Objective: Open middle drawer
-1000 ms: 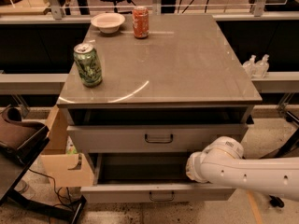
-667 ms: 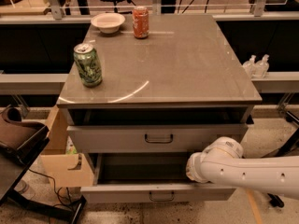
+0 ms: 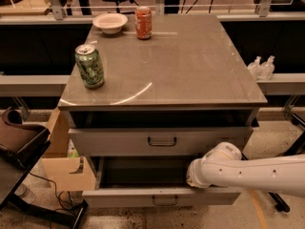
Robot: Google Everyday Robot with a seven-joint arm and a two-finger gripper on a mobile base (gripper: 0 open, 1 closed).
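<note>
The middle drawer (image 3: 124, 197), a wide shallow grey metal drawer with a small dark loop handle (image 3: 164, 201) at the centre of its low front, stands pulled out toward the near side, and its dark inside shows. Above it the taller-fronted grey drawer (image 3: 119, 142) carries the same kind of handle.

My white arm (image 3: 257, 171) reaches in from the right. My pincer (image 3: 191, 174) is at the arm's left end, over the right part of the open drawer just behind its front. I cannot tell whether it is open or closed.

On the grey counter (image 3: 190, 66) 1 green drink can (image 3: 89, 66) stands upright near the left edge. At the far edge 1 orange can (image 3: 143, 22) stands just right of 1 pale round bowl (image 3: 110, 22). A tan cardboard box (image 3: 62, 168) sits on the floor to the left of the drawers.
</note>
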